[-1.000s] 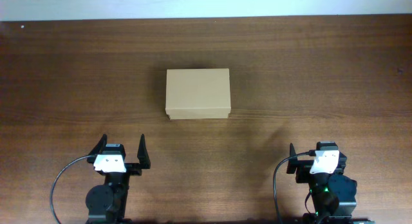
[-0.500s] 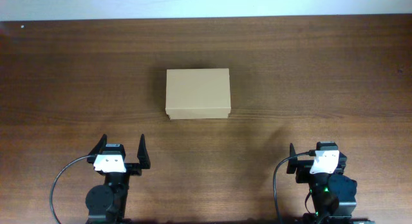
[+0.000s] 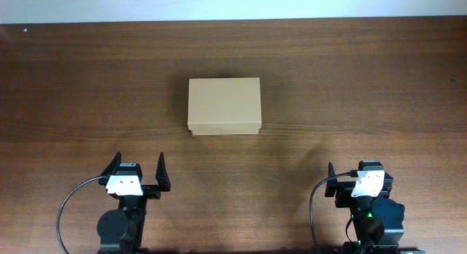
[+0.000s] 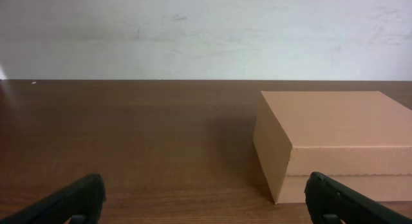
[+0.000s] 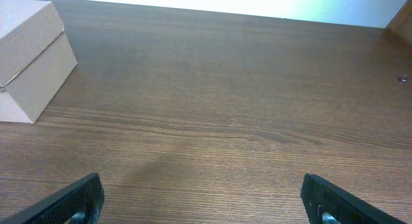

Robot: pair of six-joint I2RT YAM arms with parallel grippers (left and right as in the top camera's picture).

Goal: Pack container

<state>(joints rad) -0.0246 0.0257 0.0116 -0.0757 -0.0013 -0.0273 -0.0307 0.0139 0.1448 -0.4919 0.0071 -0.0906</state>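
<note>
Overhead: one box [image 3: 224, 106] is sitting shut on one dark wooden table [image 3: 379, 79], about midway across and toward the far side, well apart from the two grippers at the near edge. The left gripper [image 3: 139, 166] is holding its two fingers spread wide with nothing between them. The right gripper [image 3: 356, 175] is showing only one finger clearly from above.

Left wrist: the box is lying ahead and to the right, with a white wall [image 4: 193, 31] behind the table. It is tan, plain cardboard, unmarked, with a thin seam running around the middle of its side. The two black fingertips are standing far apart at the frame's lower corners, empty.

Right wrist: the box is poking in at the far left, one corner showing. Both fingertips are standing wide apart over bare wood, gripping nothing.
</note>
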